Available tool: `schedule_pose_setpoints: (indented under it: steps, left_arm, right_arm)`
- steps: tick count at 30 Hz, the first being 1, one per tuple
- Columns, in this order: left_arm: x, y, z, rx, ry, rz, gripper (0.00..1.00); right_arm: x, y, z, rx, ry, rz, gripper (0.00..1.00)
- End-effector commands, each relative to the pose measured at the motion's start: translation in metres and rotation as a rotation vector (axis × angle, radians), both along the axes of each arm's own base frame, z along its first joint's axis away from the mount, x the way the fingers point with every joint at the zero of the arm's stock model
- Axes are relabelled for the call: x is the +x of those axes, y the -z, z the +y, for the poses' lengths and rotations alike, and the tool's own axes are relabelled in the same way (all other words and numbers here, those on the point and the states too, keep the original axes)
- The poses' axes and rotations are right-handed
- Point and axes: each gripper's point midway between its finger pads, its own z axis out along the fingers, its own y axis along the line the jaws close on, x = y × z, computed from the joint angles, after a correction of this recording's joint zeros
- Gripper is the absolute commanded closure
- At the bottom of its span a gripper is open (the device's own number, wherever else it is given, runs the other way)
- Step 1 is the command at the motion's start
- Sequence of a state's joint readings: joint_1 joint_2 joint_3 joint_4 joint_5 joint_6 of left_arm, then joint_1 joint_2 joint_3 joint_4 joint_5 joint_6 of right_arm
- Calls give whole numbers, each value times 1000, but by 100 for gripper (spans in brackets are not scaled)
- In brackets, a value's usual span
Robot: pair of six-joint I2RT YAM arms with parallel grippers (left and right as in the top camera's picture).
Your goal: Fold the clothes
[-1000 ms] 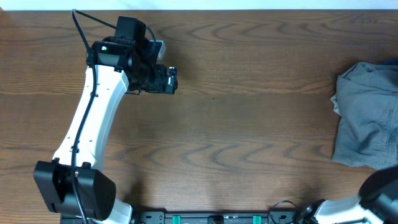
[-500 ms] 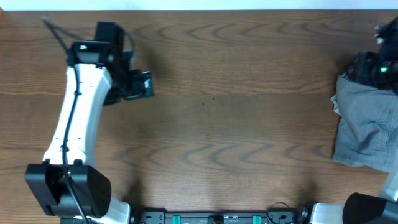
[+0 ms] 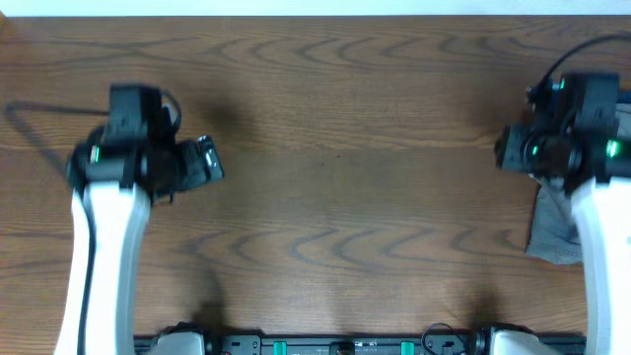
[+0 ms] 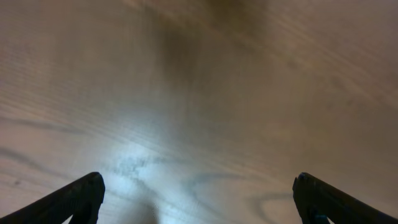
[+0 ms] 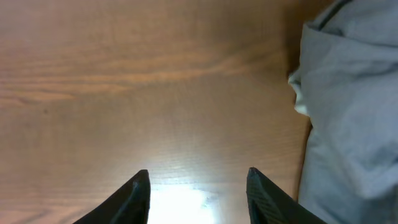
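Rumpled grey woven shorts (image 5: 348, 106); wood-grain table (image 3: 345, 148).

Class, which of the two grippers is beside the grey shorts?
The right gripper: the grey shorts lie just beside it, while the left gripper at the opposite side has only the table in view.

White arm links (image 3: 104, 256), black joints (image 3: 138, 118) with green lights (image 3: 96, 155), dark tapered fingertips (image 5: 137, 193).

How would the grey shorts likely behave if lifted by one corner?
Probably floppy: the grey shorts lie in soft rumpled folds, so a pinched corner would likely lift while the rest droops. Likely light, being thin cloth. Pushed across the smooth wooden table, they would probably bunch rather than slide whole.
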State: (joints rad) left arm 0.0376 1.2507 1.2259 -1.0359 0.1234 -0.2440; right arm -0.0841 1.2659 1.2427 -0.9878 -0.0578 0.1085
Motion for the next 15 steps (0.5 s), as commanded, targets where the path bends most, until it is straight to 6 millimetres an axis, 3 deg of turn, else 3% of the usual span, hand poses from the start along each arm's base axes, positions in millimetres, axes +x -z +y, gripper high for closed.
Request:
schedule_pose_setpoints:
  steps: [1, 2, 10, 15]
  left_arm:
    - [-18, -7, 2, -8, -51, -128, 2]
    - [-20, -10, 1, -7, -50, -171, 2]
    - [-35, -34, 1, -5, -49, -331, 2]
    - [-36, -35, 1, -5, -48, -333, 2]
  right_arm:
    - [-22, -9, 0, -61, 22, -114, 23]
    - [-28, -9, -2, -71, 28, -143, 1]
    - [-73, 6, 1, -66, 25, -133, 1]
    - [-90, 17, 2, -63, 23, -58, 1]
